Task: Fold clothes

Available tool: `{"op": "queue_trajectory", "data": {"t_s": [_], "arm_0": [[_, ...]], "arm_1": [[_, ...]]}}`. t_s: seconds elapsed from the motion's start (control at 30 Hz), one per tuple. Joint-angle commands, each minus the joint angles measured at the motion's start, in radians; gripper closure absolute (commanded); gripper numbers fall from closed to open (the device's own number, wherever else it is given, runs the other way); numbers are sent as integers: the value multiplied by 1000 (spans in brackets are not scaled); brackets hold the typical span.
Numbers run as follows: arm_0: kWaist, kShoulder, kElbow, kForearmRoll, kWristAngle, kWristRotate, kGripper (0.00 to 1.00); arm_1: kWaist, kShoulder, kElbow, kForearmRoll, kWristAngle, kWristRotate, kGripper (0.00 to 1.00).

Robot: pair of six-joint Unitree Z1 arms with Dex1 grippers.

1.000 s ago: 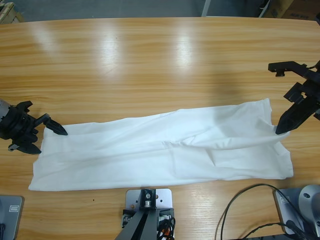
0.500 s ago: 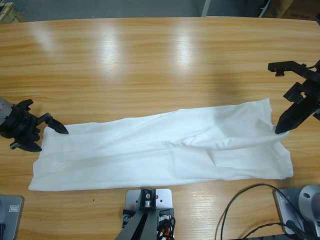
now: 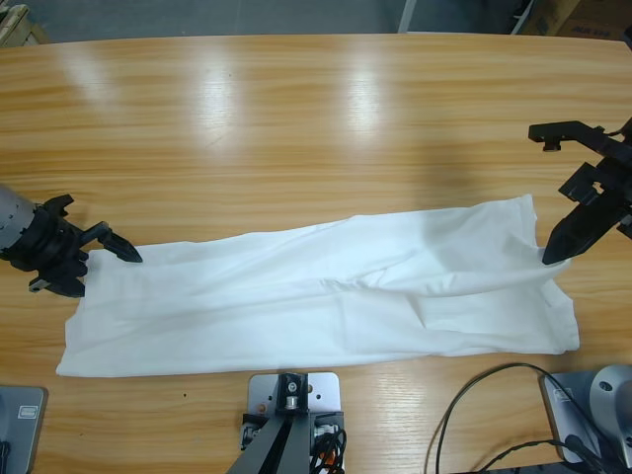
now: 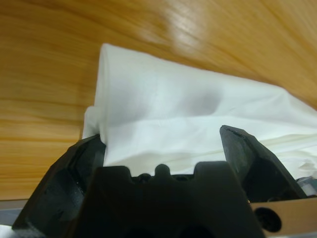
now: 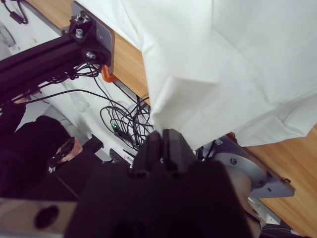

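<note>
left gripper (image 3: 99, 259) edged inward, jaws apart over t-shirt (image 3: 326, 296); right gripper (image 3: 546, 259) pinching it.

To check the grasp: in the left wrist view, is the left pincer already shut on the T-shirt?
No. The left pincer stands open, with the T-shirt between its jaws.

- You had bright overhead light; pale glare streaks lay across the wooden table (image 3: 296, 109).
- Your T-shirt (image 3: 326, 296) showed soft shadows; the left gripper (image 4: 163, 163) was blurred up close.
</note>
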Motion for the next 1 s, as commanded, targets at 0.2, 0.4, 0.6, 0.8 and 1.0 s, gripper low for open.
{"op": "queue_trajectory", "data": {"t_s": [0.2,0.4,0.6,0.8,1.0], "arm_0": [[-16,-16,31,-112,4,-32,165],[-17,-25,46,-109,4,-16,494],[-16,-66,60,-101,17,-5,1000],[-17,-82,65,-101,52,10,1000],[-25,-64,74,-99,56,35,1000]], "arm_1": [[-5,-13,33,-13,-7,-9,1000],[-5,-13,31,-13,-7,-10,1000],[-5,-12,35,-15,-4,-10,1000],[-5,-16,45,-22,1,-10,1000],[-5,-17,45,-25,4,-9,1000]]}}
